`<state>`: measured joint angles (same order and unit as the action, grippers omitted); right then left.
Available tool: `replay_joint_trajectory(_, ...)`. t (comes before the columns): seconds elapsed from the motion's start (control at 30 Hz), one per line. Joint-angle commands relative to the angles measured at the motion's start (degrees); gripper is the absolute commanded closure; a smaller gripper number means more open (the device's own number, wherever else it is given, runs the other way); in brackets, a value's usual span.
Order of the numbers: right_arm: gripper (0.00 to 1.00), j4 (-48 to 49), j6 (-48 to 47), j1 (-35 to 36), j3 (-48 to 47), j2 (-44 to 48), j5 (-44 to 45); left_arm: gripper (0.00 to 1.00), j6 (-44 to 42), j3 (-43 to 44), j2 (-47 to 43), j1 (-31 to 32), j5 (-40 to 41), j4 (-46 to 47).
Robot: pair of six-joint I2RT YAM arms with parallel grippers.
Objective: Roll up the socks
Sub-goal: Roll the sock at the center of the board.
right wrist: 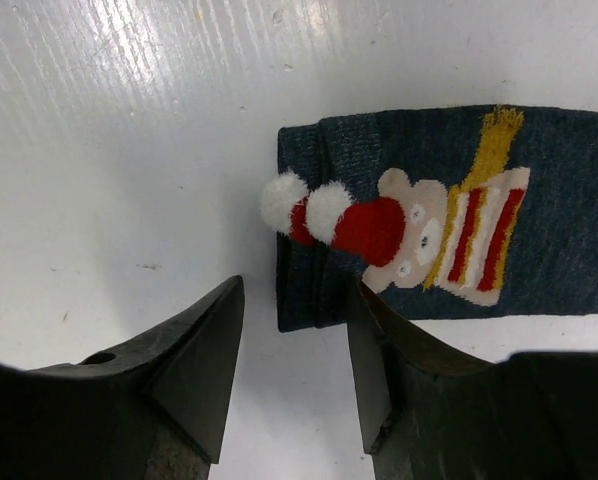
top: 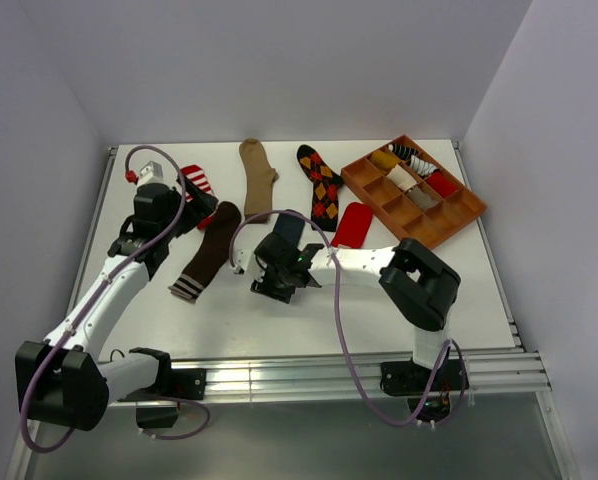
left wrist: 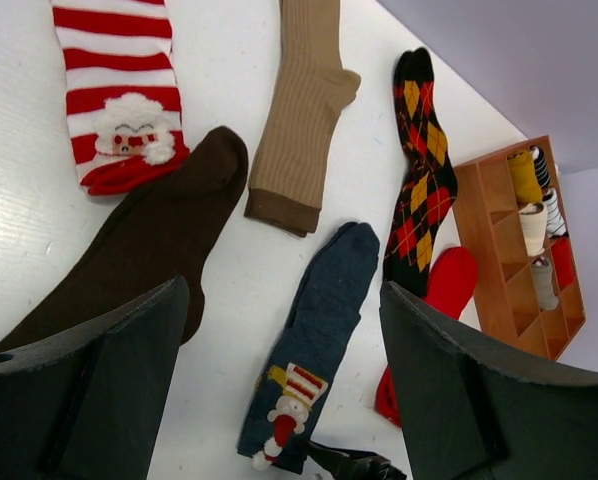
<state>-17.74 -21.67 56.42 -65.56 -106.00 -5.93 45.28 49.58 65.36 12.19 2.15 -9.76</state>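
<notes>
Six socks lie flat on the white table: red-white striped (top: 197,180), dark brown with striped cuff (top: 207,252), tan (top: 258,175), black argyle (top: 321,185), red (top: 352,225) and navy with a picture (top: 284,232). My right gripper (top: 269,275) is open and low at the navy sock's cuff; in the right wrist view the cuff corner (right wrist: 314,290) sits between the open jaws of that gripper (right wrist: 294,370). My left gripper (top: 201,208) is open and empty, held above the dark brown sock (left wrist: 149,240).
A brown wooden compartment tray (top: 379,205) stands at the back right, with several rolled socks in its far compartments; it also shows in the left wrist view (left wrist: 474,230). Grey walls enclose the table on three sides. Metal rails run along the near edge.
</notes>
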Motion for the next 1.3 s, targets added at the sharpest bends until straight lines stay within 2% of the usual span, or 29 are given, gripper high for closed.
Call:
replay_joint_trajectory(0.0,0.49,2.18,0.49,0.35,-0.8,-0.7,1.01,0.17,-0.63,-1.5,-0.15,-0.14,-1.63,4.57)
replay_joint_trajectory(0.2,0.55,2.53,0.75,-1.31,0.17,-0.35,-0.47,0.17,-1.24,-4.49,-0.06,1.17,-0.4,6.24)
replay_joint_trajectory(0.3,0.67,1.92,0.84,-2.02,0.17,-0.35,-1.97,0.18,-1.07,-5.55,0.47,3.19,1.62,6.33)
replay_joint_trajectory(0.33,0.74,1.74,0.93,-2.72,0.26,-0.09,-3.28,0.18,-0.98,-5.9,0.64,4.5,2.15,6.42)
replay_joint_trajectory(0.43,0.8,-0.1,1.37,-5.26,-0.44,0.17,-8.36,0.19,-0.28,-7.48,1.17,6.96,3.38,7.38)
replay_joint_trajectory(0.63,0.83,-5.63,1.02,-11.76,-2.99,0.61,-18.14,0.23,-0.72,-11.78,1.78,11.45,4.44,11.06)
replay_joint_trajectory(0.83,0.85,-16.6,-1.26,-16.08,-8.44,-2.02,-32.19,0.3,-1.24,-16.0,1.87,15.41,3.3,16.43)
replay_joint_trajectory(1.07,0.87,-23.04,-3.12,-18.72,-12.48,-6.24,-39.76,0.34,-3.87,-19.0,3.01,18.49,-1.62,26.89)
replay_joint_trajectory(1.27,0.88,-27.34,-2.24,-22.05,-15.64,-10.89,-45.48,0.38,-6.16,-19.35,8.98,21.12,-8.72,35.84)
